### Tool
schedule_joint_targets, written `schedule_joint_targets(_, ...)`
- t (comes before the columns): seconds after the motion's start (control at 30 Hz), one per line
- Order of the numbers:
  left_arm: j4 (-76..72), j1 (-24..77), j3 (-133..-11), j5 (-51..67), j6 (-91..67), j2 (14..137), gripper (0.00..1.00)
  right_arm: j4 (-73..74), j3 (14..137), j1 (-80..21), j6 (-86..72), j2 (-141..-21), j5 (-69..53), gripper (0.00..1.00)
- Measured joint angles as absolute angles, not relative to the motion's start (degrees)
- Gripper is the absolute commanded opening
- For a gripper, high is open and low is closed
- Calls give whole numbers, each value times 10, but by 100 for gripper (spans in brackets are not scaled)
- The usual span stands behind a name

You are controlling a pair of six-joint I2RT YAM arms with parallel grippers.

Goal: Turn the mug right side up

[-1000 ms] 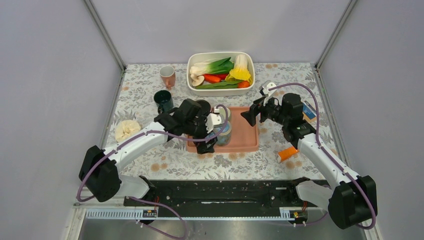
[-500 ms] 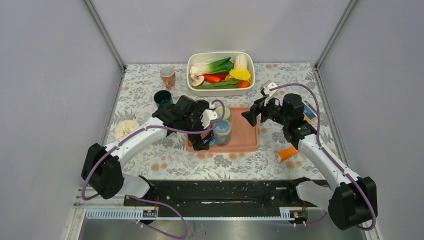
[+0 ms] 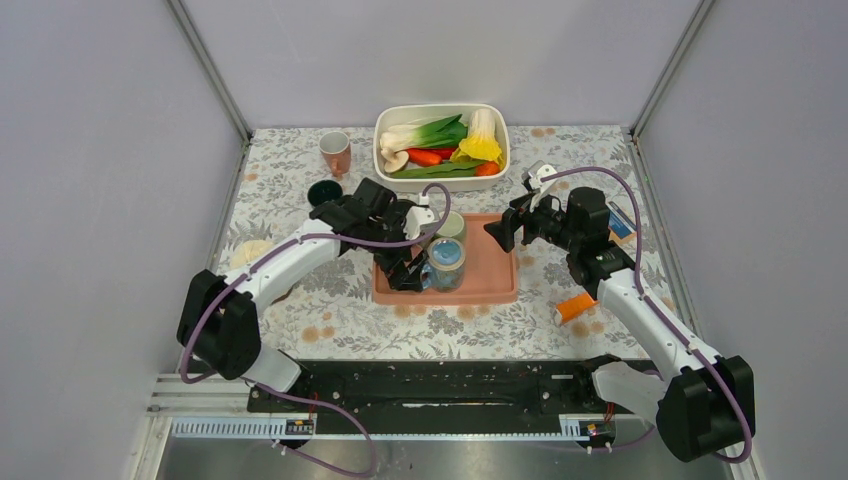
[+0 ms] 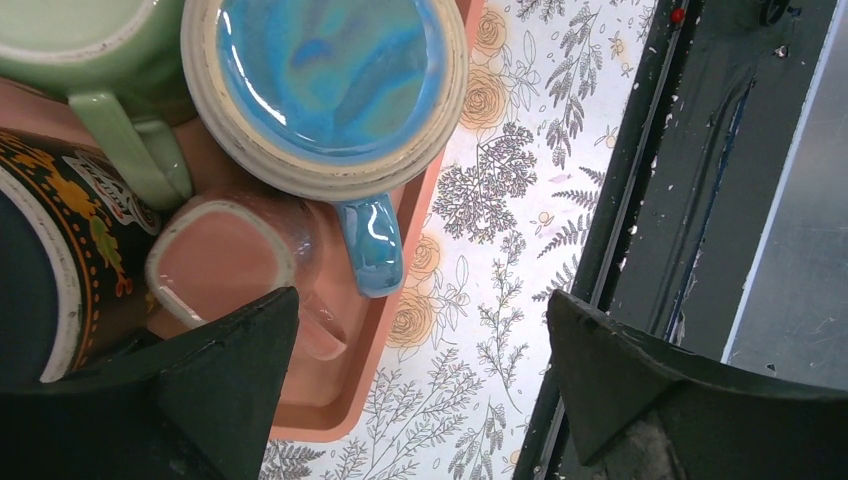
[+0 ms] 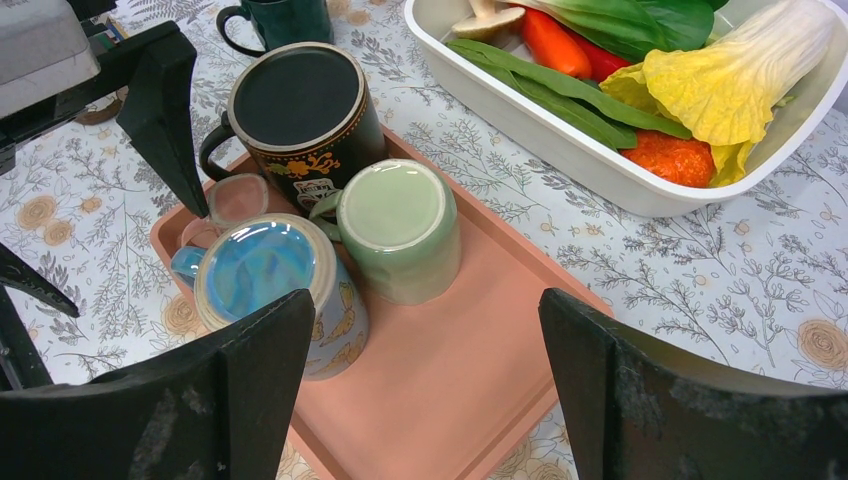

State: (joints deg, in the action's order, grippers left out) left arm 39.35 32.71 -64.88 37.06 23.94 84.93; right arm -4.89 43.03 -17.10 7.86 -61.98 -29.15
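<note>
Left fingers (image 4: 220, 370), wide open and empty like the right fingers (image 5: 250, 400), had advanced toward the inverted blue ceramic mug (image 4: 330, 90), whose handle (image 4: 372, 245) seemed to need a square pinch.

The table (image 3: 330, 320) is covered with a pale cloth printed with grey ferns and small orange roses, and grey walls close it in on three sides. A salmon-pink rectangular plastic tray (image 3: 490, 282) lies at its middle. Behind the tray, at the far edge and apart from it, sits a white rectangular ceramic dish (image 3: 441, 107). A small terracotta-pink cup (image 3: 335, 152) stands upright just left of the dish. Nearer and slightly left of that cup stands a dark green mug (image 3: 325, 190). A crumpled cream lump (image 3: 250, 252) lies by the left edge. On the right side lie a small orange block (image 3: 576, 305) and a flat blue item (image 3: 620, 225), partly hidden.
</note>
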Motion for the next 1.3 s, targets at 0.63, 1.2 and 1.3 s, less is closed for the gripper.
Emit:
schedule_joint_targets(0.63,384,354,-632,394,222,825,96,-49,430,-171,79,-620,-291,93)
schedule_joint_targets(1.2,359,361,-632,376,211,847,96,-49,427,-171,79,-620,-295,93)
schedule_joint_targets(1.3,359,370,-632,369,211,855,96,-49,427,-171,79,-620,-295,93)
